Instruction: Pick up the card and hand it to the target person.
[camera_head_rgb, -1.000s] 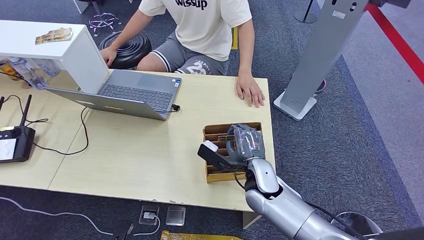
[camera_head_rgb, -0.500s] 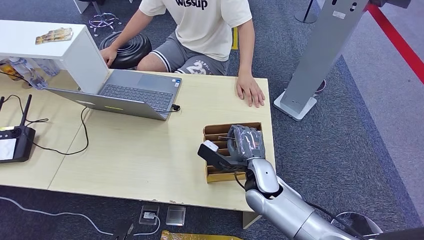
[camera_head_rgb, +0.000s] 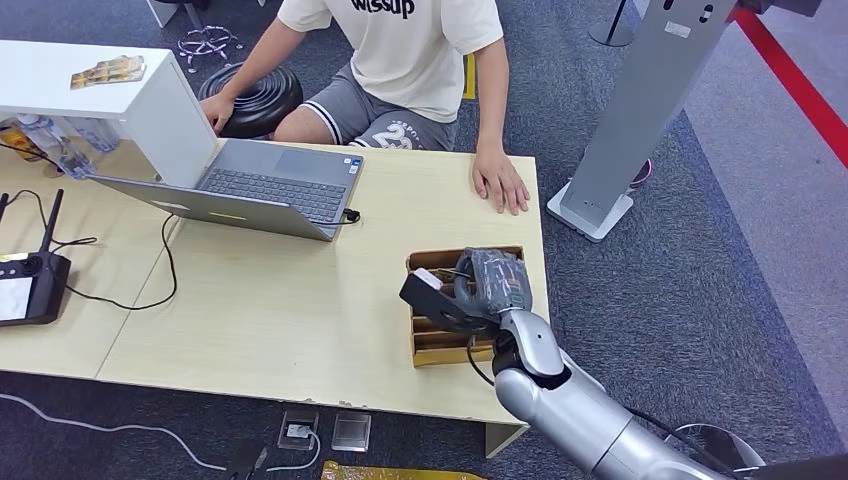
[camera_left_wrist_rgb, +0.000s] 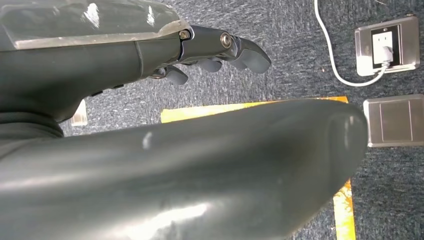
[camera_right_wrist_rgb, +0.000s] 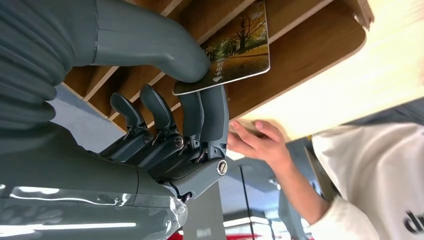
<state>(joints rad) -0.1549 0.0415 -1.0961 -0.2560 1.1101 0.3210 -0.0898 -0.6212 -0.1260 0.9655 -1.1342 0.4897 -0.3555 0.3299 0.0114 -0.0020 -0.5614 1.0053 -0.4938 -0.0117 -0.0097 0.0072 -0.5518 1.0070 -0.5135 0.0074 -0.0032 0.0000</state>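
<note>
Seated at the 12 o'clock edge of the pale wooden table (camera_head_rgb: 300, 300): the target person (camera_head_rgb: 420, 60), one palm (camera_head_rgb: 500, 185) laid flat on the tabletop near 1 o'clock. Parked toward 10 o'clock, an open laptop (camera_head_rgb: 260, 190); at 9 o'clock, a black controller (camera_head_rgb: 28, 285) with trailing cable. Placed at the table's 4 o'clock corner, a slotted wooden card box (camera_head_rgb: 432, 345). Poised over that box, the robot's right hand (camera_head_rgb: 490, 285), thumb (camera_right_wrist_rgb: 150, 47) and fingers (camera_right_wrist_rgb: 210, 115) pinching a photo-printed card (camera_right_wrist_rgb: 237, 50), seen clearly from the right wrist. Compared with half a second before, wrist rolled and hand otherwise almost unmoved, card held with its far edge apparently out of the slot but hovering above the dividers, pointed toward the person's resting palm. Judged from this: pick-up essentially accomplished, carry toward 12 o'clock and handover not yet begun. Hung beside the body over the carpet, the left hand (camera_left_wrist_rgb: 210, 50), fingers loosely parted, holding nothing.
</note>
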